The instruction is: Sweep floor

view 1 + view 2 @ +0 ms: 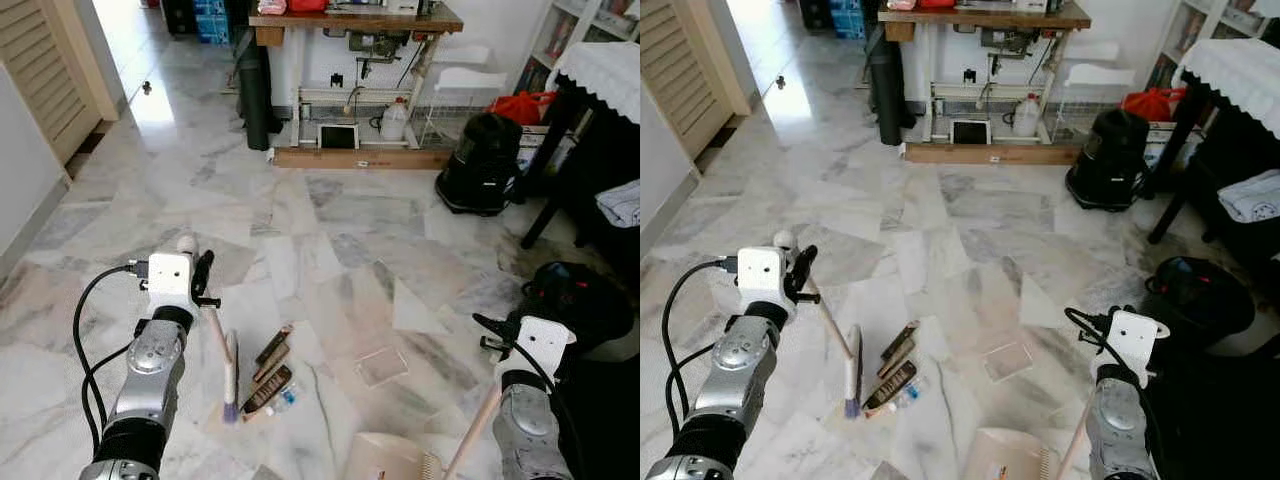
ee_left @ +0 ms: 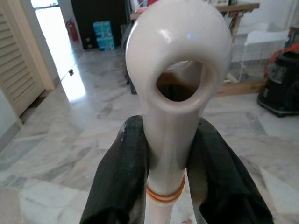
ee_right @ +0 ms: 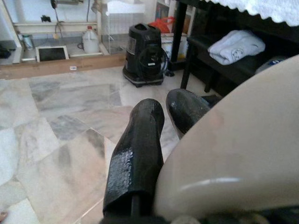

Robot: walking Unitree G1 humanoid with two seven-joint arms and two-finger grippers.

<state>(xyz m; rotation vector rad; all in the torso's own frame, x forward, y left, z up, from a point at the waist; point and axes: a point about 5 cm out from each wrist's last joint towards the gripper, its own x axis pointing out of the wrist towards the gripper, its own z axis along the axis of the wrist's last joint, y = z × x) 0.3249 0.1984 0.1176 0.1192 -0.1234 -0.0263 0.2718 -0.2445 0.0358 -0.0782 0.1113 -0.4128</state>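
Cream broom [image 1: 228,375] slants down to marble floor [image 1: 340,215] — bristles beside what seem wrappers [image 1: 268,375] — dustpan [image 1: 385,458] nearby.

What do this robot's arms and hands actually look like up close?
Both arms are jointed silver metal with black bands. The left arm has black cables looping beside it; the right arm has cables too. Each wrist carries a white box, and two long, rounded black fingers form each hand.

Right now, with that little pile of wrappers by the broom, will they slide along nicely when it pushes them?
Probably: the wrappers look thin and light, lying flat on polished marble floor, so the broom held by the left gripper should move them. Some may flutter aside.
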